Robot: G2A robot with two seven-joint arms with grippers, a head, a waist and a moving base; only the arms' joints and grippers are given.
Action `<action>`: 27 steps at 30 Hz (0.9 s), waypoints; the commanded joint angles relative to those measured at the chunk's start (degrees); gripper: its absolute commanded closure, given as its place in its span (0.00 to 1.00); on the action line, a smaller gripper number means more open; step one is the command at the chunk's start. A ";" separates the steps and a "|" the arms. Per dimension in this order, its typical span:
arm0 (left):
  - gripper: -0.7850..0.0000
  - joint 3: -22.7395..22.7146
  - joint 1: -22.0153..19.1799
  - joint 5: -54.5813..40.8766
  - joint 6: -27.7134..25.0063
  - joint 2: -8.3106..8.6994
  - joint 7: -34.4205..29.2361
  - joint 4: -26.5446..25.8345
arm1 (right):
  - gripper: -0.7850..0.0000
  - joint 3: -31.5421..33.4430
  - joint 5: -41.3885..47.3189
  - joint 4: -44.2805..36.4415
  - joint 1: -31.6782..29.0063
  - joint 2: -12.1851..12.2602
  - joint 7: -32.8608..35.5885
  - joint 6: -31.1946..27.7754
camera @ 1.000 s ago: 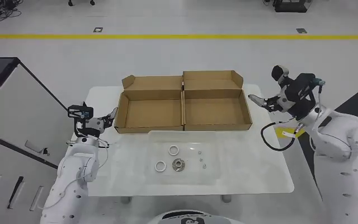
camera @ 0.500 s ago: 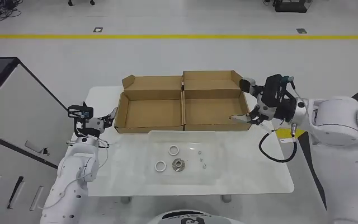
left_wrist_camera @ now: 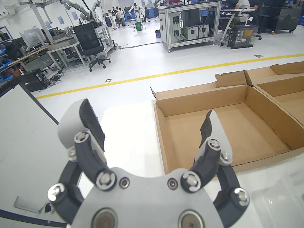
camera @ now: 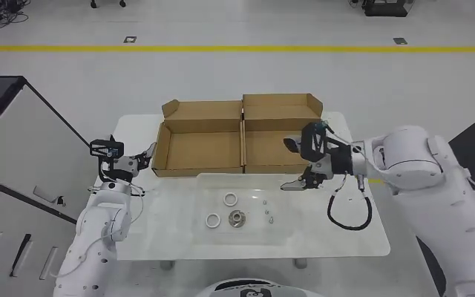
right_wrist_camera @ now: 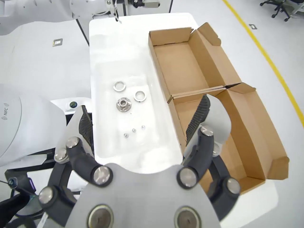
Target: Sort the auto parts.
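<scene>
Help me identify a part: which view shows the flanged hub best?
The right wrist view: the flanged hub lies unobstructed, its centre bore and flange plain. The top view shows it small, detail lost. The left wrist view faces a cardboard box instead.

The left arm (camera: 104,215) is folded at the robot's left side, elbow low and forearm pointing ahead. The left gripper (left_wrist_camera: 146,109) sits about level, its two ribbed fingers (left_wrist_camera: 91,122) spread wide and empty. The right arm (camera: 404,160) reaches inward across the front, with the forearm roughly level. The right gripper (right_wrist_camera: 143,104) tilts downward, its fingers likewise wide apart and empty.
</scene>
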 commanded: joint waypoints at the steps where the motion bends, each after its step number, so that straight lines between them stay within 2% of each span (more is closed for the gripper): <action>1: 0.00 0.00 0.00 0.00 0.00 0.00 0.00 0.00 | 0.00 -2.85 -0.60 -0.06 1.13 1.03 0.20 0.20; 8: 0.00 0.00 0.00 0.00 0.00 0.00 0.00 0.00 | 0.00 -12.30 -4.56 1.84 6.41 4.57 -2.18 -2.18; 14: 0.00 0.00 0.00 0.00 0.00 0.00 0.00 0.00 | 0.00 -20.04 -8.25 3.21 11.22 6.48 -5.29 -5.28; 20: 0.00 0.00 0.00 0.00 0.00 0.00 0.00 0.00 | 0.00 -26.97 -10.49 4.62 15.61 7.45 -7.27 -7.26; 27: 0.00 0.00 0.00 0.00 0.00 0.00 0.00 0.00 | 0.00 -33.86 -14.48 6.64 20.49 7.27 -9.59 -9.58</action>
